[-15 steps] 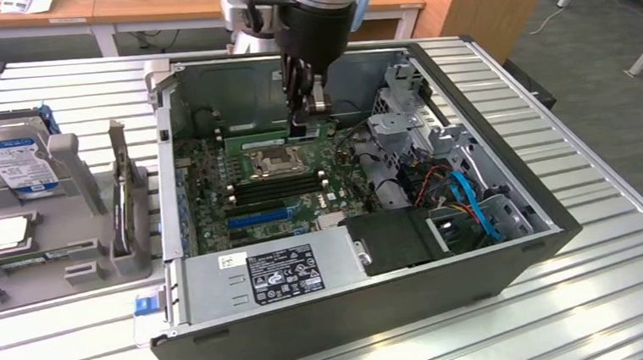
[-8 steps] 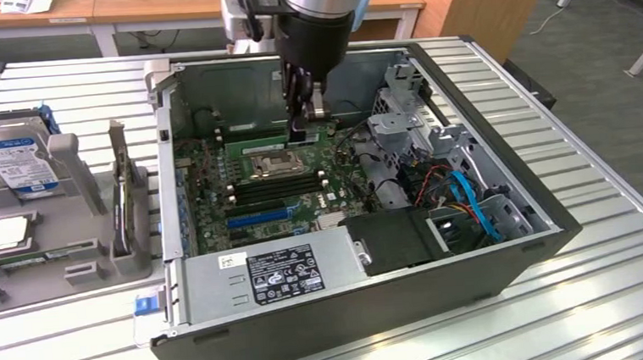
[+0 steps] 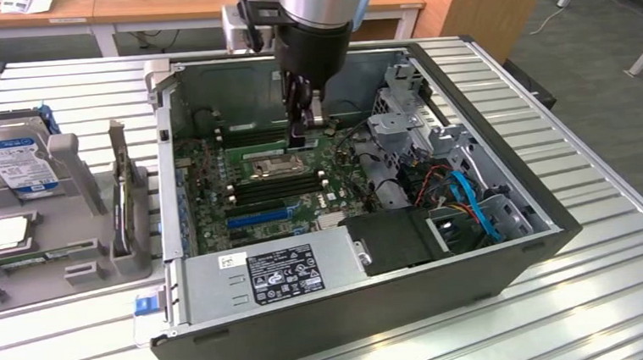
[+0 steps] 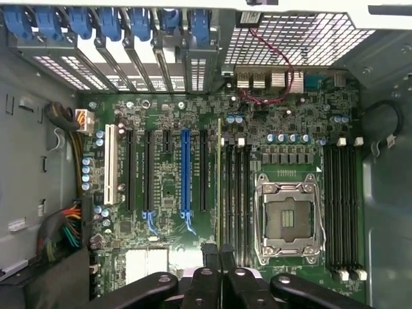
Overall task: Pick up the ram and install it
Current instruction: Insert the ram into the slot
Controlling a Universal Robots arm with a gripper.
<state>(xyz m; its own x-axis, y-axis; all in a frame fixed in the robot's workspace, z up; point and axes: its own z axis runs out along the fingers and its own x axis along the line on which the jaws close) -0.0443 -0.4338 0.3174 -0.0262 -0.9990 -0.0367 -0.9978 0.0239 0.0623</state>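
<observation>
Over the motherboard (image 4: 168, 193), inside the open computer case (image 3: 366, 334), the gripper (image 4: 219, 257) is clamped on the ram (image 4: 219, 180). In the wrist view the stick is edge-on, aligned with the black memory slots (image 4: 237, 193) just beside the empty CPU socket (image 4: 288, 215). Contact with a slot: cannot tell.

A ribbed metal table (image 3: 624, 295) spans the exterior view. An open computer case (image 3: 344, 335) lies on its side at the centre of the frame, and a grey fixture (image 3: 90, 272) rests at the left edge, just beside the case
</observation>
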